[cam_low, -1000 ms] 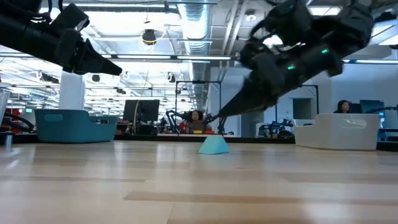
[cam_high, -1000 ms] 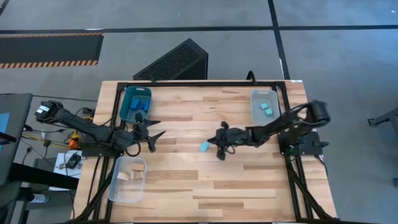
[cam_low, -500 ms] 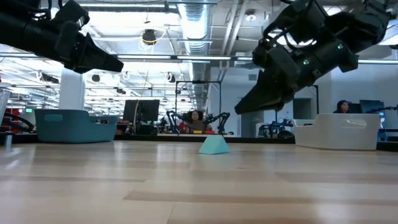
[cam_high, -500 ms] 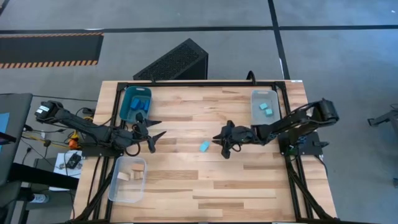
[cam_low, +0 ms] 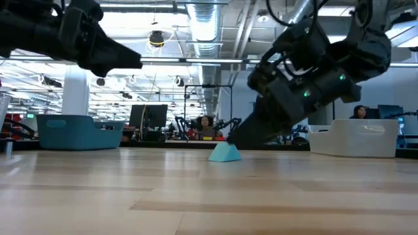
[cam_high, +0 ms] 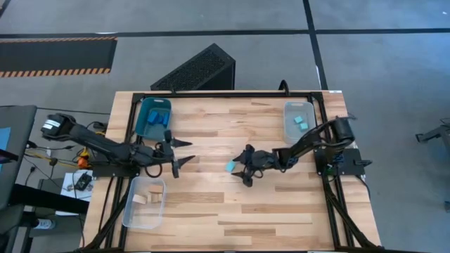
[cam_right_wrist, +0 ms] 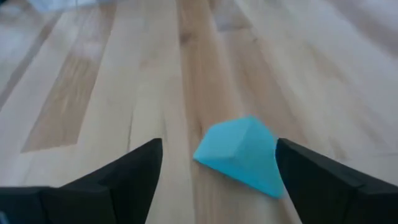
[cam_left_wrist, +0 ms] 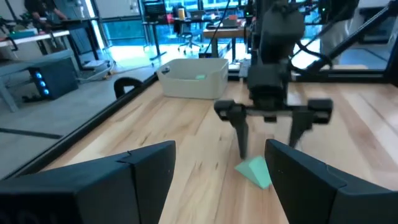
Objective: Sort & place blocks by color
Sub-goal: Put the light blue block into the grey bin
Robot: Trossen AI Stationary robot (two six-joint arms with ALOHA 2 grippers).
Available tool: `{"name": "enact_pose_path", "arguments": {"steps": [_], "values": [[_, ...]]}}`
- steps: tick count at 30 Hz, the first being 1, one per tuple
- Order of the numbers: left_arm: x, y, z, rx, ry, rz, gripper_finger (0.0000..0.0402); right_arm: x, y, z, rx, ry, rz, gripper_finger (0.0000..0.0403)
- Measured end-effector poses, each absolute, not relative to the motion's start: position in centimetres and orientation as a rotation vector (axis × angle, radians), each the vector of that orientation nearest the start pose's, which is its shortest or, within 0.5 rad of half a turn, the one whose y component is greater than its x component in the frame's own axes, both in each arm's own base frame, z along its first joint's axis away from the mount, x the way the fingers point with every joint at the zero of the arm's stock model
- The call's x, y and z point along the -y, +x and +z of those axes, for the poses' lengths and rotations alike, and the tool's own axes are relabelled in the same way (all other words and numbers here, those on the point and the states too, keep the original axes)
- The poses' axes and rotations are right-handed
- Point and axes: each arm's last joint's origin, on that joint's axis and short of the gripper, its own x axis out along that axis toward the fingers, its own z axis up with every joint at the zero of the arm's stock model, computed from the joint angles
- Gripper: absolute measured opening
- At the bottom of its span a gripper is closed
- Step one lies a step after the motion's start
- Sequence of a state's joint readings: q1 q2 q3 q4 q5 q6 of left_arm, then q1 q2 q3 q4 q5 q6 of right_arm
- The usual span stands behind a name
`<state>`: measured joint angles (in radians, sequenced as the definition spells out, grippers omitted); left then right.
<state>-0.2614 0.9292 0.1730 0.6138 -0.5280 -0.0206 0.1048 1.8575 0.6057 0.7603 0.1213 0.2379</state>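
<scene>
A light turquoise block [cam_high: 230,166] lies alone on bare wood mid-table [cam_high: 232,211], well clear of every edge. The right gripper [cam_high: 242,166] hangs just beside it, fingers spread wide and holding nothing. The left gripper [cam_high: 181,152] waits open near the blue tray [cam_high: 143,105].

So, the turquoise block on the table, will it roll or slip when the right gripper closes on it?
The turquoise block looks rigid, with flat faces and sharp edges, so it should slide, not roll. The open right gripper might twist it, since it sits skewed between the fingers.
</scene>
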Motion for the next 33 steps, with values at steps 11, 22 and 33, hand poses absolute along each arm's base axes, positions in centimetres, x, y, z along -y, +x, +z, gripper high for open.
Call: {"name": "enact_pose_path", "arguments": {"steps": [11,22,33], "values": [[2.6,18.9,16.2,-0.162,0.051,0.256,0.0238,-3.1,32.4,7.9,-0.54,0.169,-0.068,0.024],[2.0,19.8,14.9,-0.204,0.023,0.26,0.0238,-3.0,32.3,7.7,-0.561,0.166,-0.069,0.0011],[1.9,20.0,14.3,-0.235,0.041,0.257,0.0238,-2.2,32.3,8.1,-0.547,0.175,-0.074,0.0113]]}}
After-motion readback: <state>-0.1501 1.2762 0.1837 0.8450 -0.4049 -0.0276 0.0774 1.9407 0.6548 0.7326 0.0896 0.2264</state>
